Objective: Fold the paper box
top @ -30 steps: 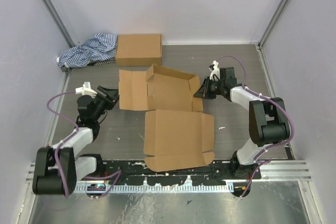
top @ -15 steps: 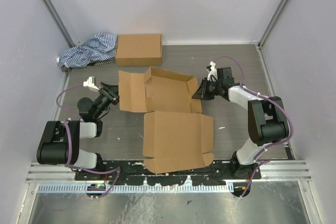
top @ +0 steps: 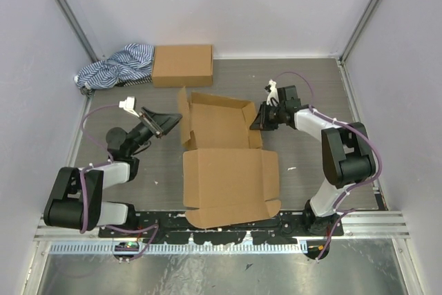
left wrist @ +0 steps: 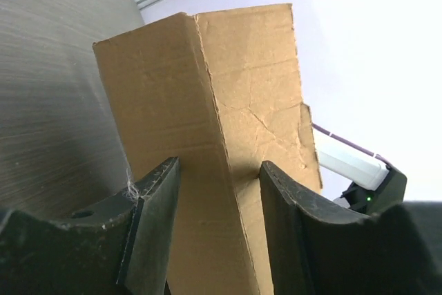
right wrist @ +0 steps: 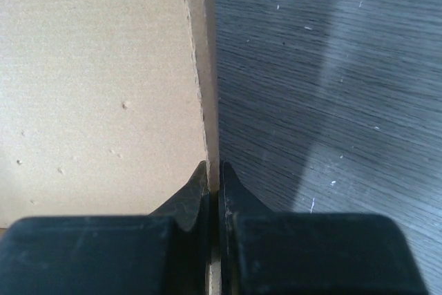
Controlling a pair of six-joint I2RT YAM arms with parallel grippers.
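The paper box (top: 231, 184) lies open in the middle of the table, its big lid panel flat toward the arms. Its tray part (top: 219, 124) sits behind, with walls partly raised. My left gripper (top: 168, 124) is open and rests against the outside of the raised left flap (top: 183, 117). In the left wrist view that creased flap (left wrist: 207, 88) stands upright just beyond the spread fingers of the gripper (left wrist: 217, 164). My right gripper (top: 260, 119) is shut on the thin right wall of the box. The right wrist view shows this gripper (right wrist: 213, 165) pinching that cardboard edge (right wrist: 207, 101).
A second, compact brown box (top: 182, 65) and a blue-and-white striped cloth (top: 114, 65) sit at the back left against the wall. White enclosure walls close in the left, right and back. A metal rail (top: 221, 229) runs along the near edge.
The left flap, only partly raised a second ago, now stands upright. My left gripper swung right and up against it. The right gripper shifted slightly left, still holding the wall.
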